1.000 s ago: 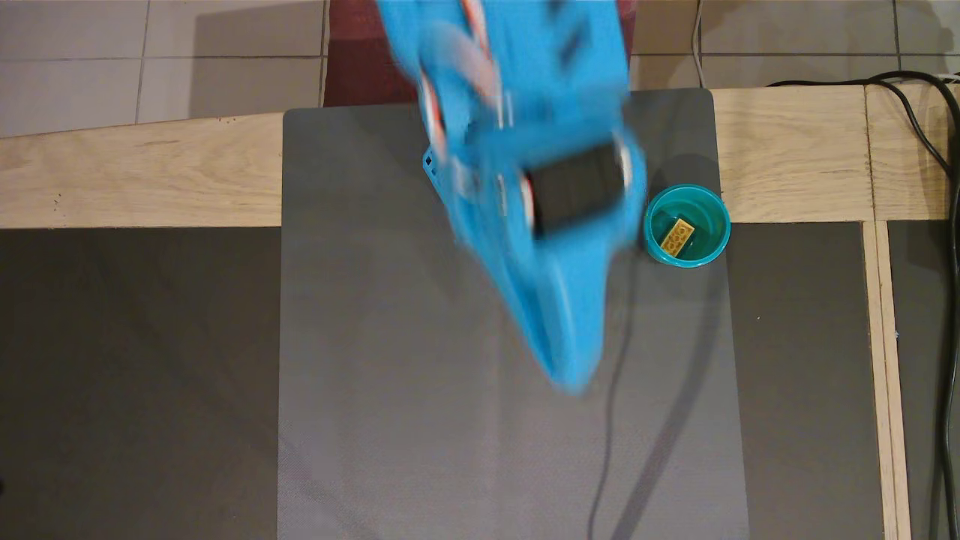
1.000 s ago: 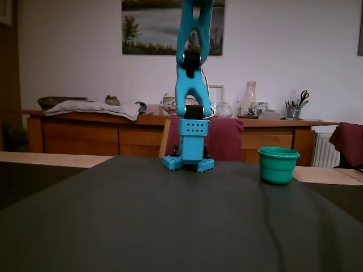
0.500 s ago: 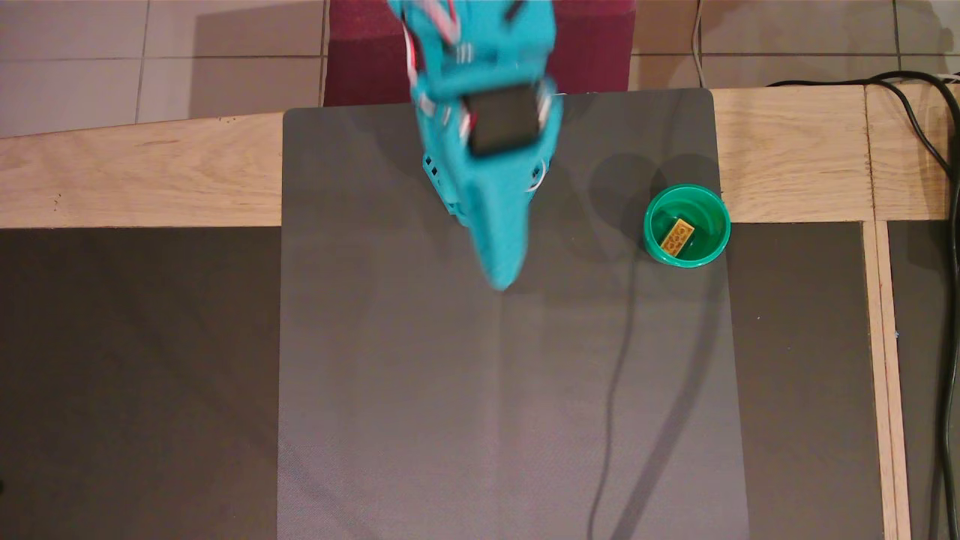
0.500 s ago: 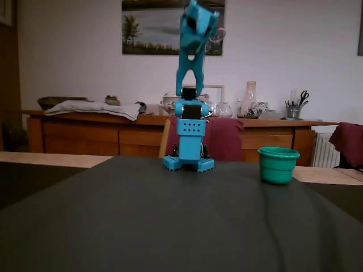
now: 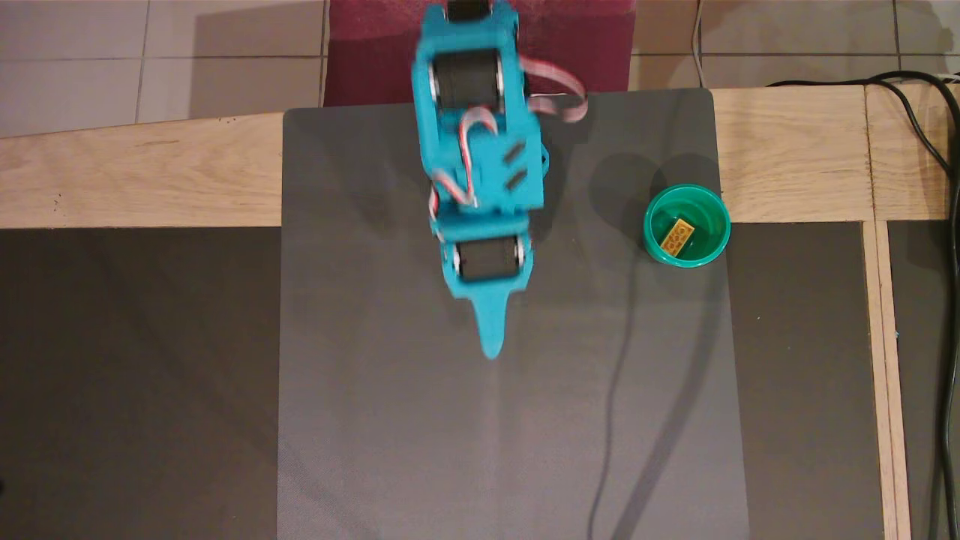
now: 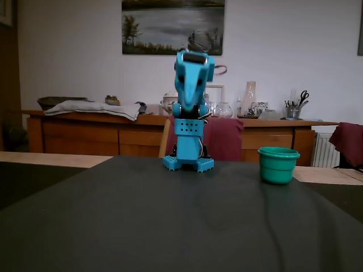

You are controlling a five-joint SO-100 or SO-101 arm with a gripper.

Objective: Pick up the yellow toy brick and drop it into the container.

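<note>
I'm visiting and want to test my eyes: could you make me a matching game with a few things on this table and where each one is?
Things:
1. yellow toy brick
2. container
3. tool
4. black cable

Places, in the overhead view:
A. over the middle of the grey mat, pointing down the picture
B. lying inside the green cup
C. at the mat's right edge
D. across the wood at far right

Pairs: 1-B, 2-C, 3-A, 4-D
</note>
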